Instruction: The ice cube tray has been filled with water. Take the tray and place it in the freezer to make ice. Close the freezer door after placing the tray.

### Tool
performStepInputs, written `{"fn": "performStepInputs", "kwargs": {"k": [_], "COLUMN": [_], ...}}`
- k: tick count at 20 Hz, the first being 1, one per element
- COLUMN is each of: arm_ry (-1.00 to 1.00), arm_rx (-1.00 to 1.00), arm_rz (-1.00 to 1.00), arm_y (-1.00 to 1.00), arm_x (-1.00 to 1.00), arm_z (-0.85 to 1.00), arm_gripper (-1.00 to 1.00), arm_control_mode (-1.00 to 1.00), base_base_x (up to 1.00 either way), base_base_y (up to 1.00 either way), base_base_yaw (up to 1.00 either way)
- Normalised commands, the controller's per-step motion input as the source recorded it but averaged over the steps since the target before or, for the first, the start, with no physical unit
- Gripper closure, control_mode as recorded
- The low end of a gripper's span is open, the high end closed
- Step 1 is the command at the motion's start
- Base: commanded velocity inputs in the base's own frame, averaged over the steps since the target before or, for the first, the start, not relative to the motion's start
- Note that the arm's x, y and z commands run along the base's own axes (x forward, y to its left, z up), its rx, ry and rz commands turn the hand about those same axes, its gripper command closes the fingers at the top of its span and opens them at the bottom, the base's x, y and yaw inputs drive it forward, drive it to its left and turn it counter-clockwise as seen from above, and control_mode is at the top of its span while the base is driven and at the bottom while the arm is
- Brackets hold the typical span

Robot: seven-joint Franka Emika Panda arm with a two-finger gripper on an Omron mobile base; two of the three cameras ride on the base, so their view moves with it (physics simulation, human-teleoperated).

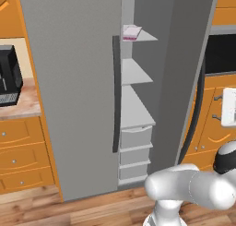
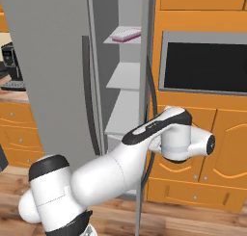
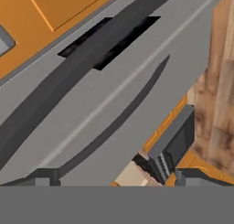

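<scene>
The ice cube tray (image 1: 131, 32) (image 2: 126, 35), pale with a pink edge, lies flat on the top shelf inside the freezer (image 1: 133, 73). The freezer door (image 1: 193, 59) on the right stands open and shows edge-on in the right base view (image 2: 146, 61). Its long dark curved handle (image 1: 196, 114) (image 2: 153, 105) faces the oven side. My arm reaches to the right of that door, at handle height. In the hand view my gripper (image 3: 119, 176) is open, fingertips wide apart, pointing at the door's grey face (image 3: 64, 122) and its handle (image 3: 68, 77). Nothing is held.
The freezer's left door (image 1: 69, 82) is shut, with its own dark handle (image 1: 116, 93). A black-windowed oven (image 2: 202, 66) and orange cabinets (image 2: 217, 148) stand just right of the open door. A counter with a dark appliance (image 1: 9, 75) lies to the left. The floor is wood.
</scene>
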Motion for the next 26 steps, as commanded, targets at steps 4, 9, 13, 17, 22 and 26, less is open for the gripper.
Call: {"fn": "performStepInputs", "kwargs": {"k": [4, 9, 13, 17, 22, 26], "arm_ry": [0.0, 0.0, 0.0, 0.0, 0.0, 0.0], "arm_rx": [0.03, 0.01, 0.01, 0.0, 0.0, 0.0], "arm_rz": [0.0, 0.01, 0.03, 0.08, 0.1, 0.05], "arm_y": [-0.08, -0.2, -0.18, -0.04, -0.04, -0.24], "arm_x": [0.21, 0.2, 0.28, 0.43, 0.35, 0.15], "arm_z": [-0.27, -0.17, -0.12, -0.28, -0.33, -0.24], "arm_gripper": [-1.0, -1.0, -1.0, -1.0, -1.0, -1.0], "arm_control_mode": [-1.0, -1.0, -1.0, -1.0, -1.0, -1.0], "base_base_x": [0.0, 0.0, 0.0, 0.0, 0.0, 0.0], "base_base_y": [0.0, 0.0, 0.0, 0.0, 0.0, 0.0], "base_base_yaw": [0.0, 0.0, 0.0, 0.0, 0.0, 0.0]}}
